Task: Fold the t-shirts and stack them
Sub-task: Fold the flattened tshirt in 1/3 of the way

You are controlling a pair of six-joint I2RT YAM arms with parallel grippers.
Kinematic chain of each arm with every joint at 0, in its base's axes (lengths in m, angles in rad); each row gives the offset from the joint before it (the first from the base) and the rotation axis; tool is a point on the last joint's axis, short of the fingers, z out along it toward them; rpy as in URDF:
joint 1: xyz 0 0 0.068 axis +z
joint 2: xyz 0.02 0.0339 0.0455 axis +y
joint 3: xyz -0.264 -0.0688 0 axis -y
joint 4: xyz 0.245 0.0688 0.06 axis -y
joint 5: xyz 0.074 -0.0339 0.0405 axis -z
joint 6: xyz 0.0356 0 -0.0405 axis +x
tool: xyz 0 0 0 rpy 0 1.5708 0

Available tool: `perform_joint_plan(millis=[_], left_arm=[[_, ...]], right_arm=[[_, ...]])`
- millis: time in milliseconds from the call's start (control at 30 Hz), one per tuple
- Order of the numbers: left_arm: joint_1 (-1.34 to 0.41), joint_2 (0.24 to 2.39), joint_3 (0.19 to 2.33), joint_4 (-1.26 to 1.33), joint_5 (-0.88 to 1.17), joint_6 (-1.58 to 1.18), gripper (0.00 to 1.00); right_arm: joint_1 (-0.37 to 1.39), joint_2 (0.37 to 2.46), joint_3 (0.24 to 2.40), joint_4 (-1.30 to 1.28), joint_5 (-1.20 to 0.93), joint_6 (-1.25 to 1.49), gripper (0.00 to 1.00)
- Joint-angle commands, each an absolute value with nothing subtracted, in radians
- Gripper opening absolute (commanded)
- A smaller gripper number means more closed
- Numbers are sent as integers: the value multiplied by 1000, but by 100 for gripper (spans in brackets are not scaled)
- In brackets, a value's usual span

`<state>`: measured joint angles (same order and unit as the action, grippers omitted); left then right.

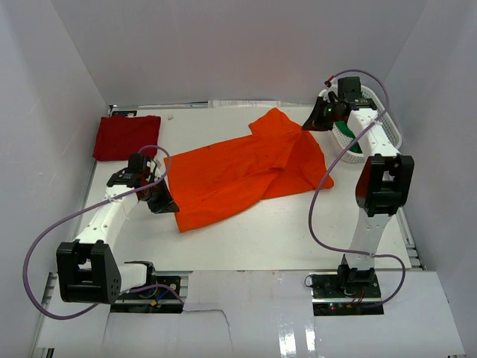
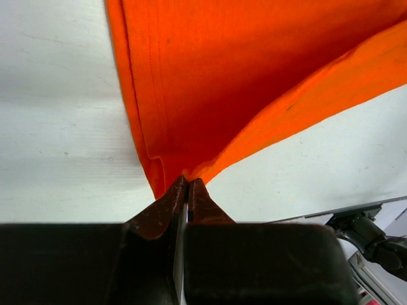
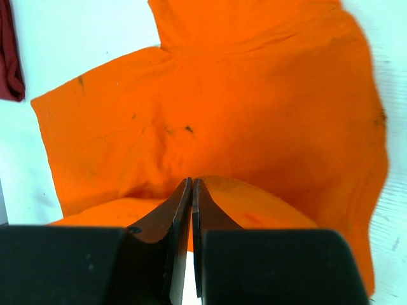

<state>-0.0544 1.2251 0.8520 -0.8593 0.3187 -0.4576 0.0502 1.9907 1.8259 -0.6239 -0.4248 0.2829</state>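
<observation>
**One shirt folded, orange in hand, green not yet started.**

I judge the dark red t-shirt [image 1: 125, 136] done: it lies folded at the table's [image 1: 283, 231] far left corner. The orange t-shirt [image 1: 238, 175] lies spread mid-table, unfolded. The left gripper [image 2: 188, 183] is clamped on its near-left corner. The right gripper [image 3: 192, 183] is closed, seemingly pinching a fold at its far right edge. The green t-shirt [image 1: 350, 138] waits in the white mesh basket [image 1: 391, 130].

Orange t-shirt [image 1: 238, 175]: matt cloth; table [image 1: 246, 242] apparently smooth, matt.

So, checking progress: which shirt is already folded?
The dark red shirt, a rectangle at far left; the orange shirt lies spread mid-table, the green shirt sits in the basket.
</observation>
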Motion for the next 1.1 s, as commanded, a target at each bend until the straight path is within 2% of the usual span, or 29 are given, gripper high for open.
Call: perform_joint_plan(millis=[0,400,800,1067], left_arm=[[-51,1236,899,-856,259,-436,5],[-49,1288,926,-844,178,-414,4],[-35,1380,988,-808,132,-396,3],[-35,1440,1006,-781,117,-399,2]], right_arm=[[64,2011,1888,-644,-451,264,8],[80,2075,1934,-657,-446,259,8],[94,2170,2112,-727,-465,261,8],[106,2203,2115,-716,-482,264,8]])
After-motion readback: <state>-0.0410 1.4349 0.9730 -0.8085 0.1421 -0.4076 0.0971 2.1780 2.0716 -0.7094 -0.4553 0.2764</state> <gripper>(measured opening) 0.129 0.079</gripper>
